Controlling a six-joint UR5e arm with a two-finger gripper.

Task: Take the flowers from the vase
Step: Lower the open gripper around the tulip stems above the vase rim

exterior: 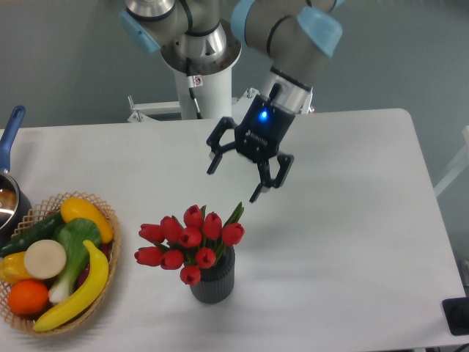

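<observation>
- Approaching is the step in hand, as I judge it: the gripper hangs above and a little behind the flowers, with its fingers spread wide and nothing between them.
- Sitting in the vase near the front of the table, the flowers fan out wider than the vase, mostly toward the left, with one green leaf rising at the right of the bunch.
- Centre the open fingers over the bunch before coming down; at present they seem to be offset to the right and farther back.
- Aim for the stems or the tight neck of the bunch just above the vase rim, not the loose outer buds, which would likely slip or crush.
- Keep the fingers wide until they straddle the bunch; a finger landing on a bud could tip the vase, which looks small and light.
- Close gently, then lift straight up so the stems slide out without dragging the vase along.
- Stay away from the basket of fruit at the left; it is well apart from the vase and need not be touched.
</observation>
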